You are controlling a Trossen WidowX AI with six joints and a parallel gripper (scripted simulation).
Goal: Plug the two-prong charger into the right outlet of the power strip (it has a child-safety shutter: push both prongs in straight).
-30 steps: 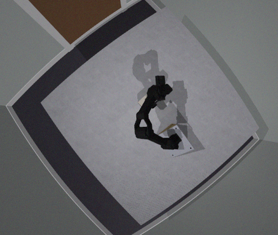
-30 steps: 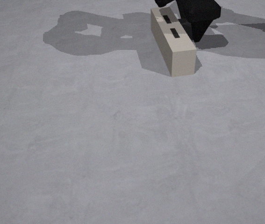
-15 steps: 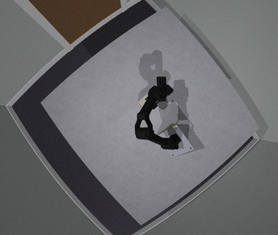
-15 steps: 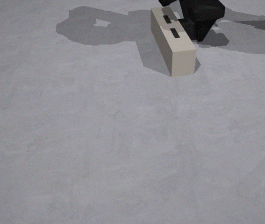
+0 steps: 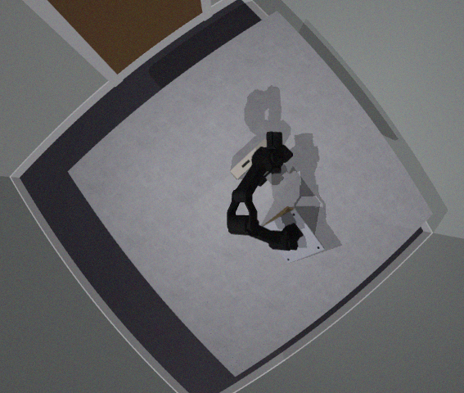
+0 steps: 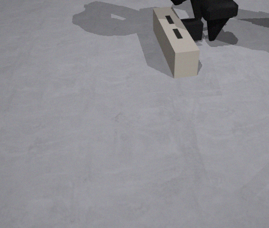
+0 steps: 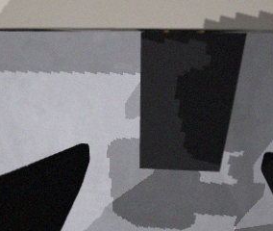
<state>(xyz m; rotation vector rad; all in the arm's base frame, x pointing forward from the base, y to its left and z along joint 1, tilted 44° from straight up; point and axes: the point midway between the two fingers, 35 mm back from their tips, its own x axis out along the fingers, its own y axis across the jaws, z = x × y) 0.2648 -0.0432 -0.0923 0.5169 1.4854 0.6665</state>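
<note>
We're looking down at the beige power strip (image 6: 176, 41), a long block lying on the grey table (image 6: 105, 147), and it's our landmark here. Two dark slots sit in a row on its top face, both showing open in the exterior view. Right beside the strip, on the side away from that camera, stands the charger (image 7: 192, 98), a dark rectangular block resting on the table with its far end against the strip's wall; at that end the wrist view catches two tiny yellowish specks, too small for us to name. We see the gripper (image 7: 175, 166) poised above the charger, its fingers spread wide apart, one on each side of the dark block, with light table showing between each finger and the charger. Nothing is held. In the exterior view the black gripper body (image 6: 215, 14) hangs just beyond the strip, one fingertip pointing down near the table. From the top view, the arm (image 5: 245, 198) curls over the strip, covering part of it.
</note>
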